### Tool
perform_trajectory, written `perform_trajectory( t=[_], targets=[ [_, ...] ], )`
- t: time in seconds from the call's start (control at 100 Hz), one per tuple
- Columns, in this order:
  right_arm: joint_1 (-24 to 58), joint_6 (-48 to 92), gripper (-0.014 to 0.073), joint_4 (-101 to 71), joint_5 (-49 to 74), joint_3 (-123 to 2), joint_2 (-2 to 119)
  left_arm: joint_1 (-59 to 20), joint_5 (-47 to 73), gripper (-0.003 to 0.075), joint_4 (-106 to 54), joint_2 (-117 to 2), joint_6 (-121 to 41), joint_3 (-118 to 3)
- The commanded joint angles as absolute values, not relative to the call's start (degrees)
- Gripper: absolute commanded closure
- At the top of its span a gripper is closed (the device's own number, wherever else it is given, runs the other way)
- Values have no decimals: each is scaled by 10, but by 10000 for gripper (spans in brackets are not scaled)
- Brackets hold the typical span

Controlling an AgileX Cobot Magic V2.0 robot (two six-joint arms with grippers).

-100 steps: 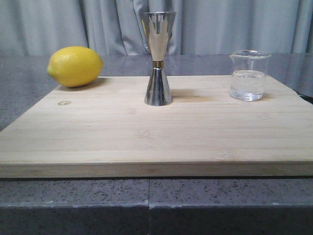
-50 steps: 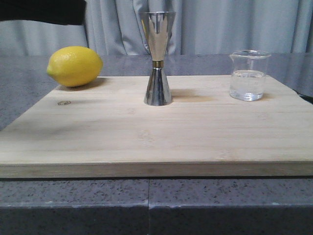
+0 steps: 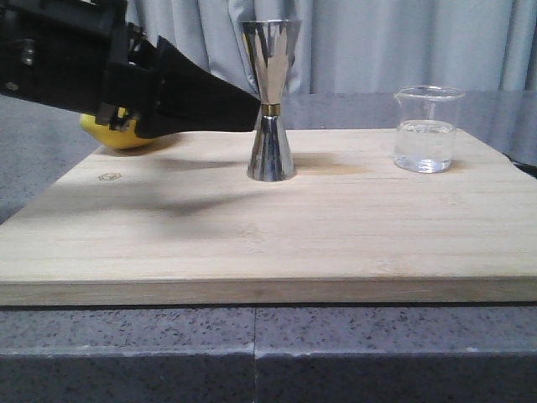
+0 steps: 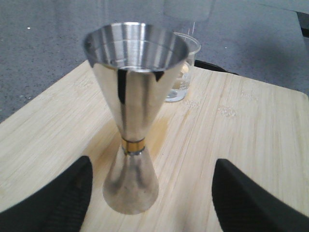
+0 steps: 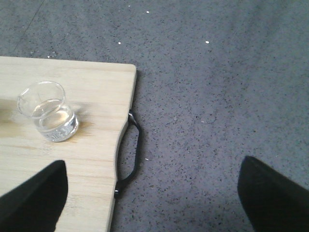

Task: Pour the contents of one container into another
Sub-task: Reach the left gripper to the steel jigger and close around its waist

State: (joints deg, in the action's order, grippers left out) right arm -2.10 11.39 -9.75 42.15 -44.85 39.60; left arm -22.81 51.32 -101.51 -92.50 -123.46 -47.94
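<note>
The steel hourglass jigger [image 3: 270,101] with a gold band stands upright at the middle back of the bamboo board [image 3: 268,243]. My left gripper [image 3: 245,113] reaches in from the left at the height of its waist. In the left wrist view the gripper [image 4: 152,195] is open, and the jigger [image 4: 131,121] stands just ahead of the black fingertips [image 4: 60,203], untouched. The clear glass beaker [image 3: 428,130] holds clear liquid at the board's back right. My right gripper [image 5: 154,193] hovers open and empty over the counter beside the board, apart from the beaker [image 5: 48,112].
A yellow lemon [image 3: 117,136] lies at the board's back left, mostly hidden behind my left arm. The board has a black handle [image 5: 131,154] on its right edge. Grey speckled counter [image 5: 217,96] surrounds the board; a curtain hangs behind.
My left arm has come in from the upper left and dropped toward the jigger, now covering most of the lemon. Jigger and beaker have not moved.
</note>
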Motion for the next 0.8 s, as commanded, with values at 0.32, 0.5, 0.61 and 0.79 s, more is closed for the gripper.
perform_trajectory(
  t=[0.32, 0.5, 0.61, 0.79],
  targets=[
    [-23, 121, -53, -101, 378, -468, 401, -234, 632, 237, -1061, -996, -1238, -575],
    [-23, 121, -53, -101, 378, -468, 401, -234, 652, 237, -1061, -1020, -1238, -591],
    [-23, 121, -53, -101, 378, -468, 401, -234, 662, 237, -1061, -1031, -1238, -594],
    [-23, 121, -53, -101, 378, -468, 401, -234, 663, 237, -1061, -1034, -1238, -594]
  ],
)
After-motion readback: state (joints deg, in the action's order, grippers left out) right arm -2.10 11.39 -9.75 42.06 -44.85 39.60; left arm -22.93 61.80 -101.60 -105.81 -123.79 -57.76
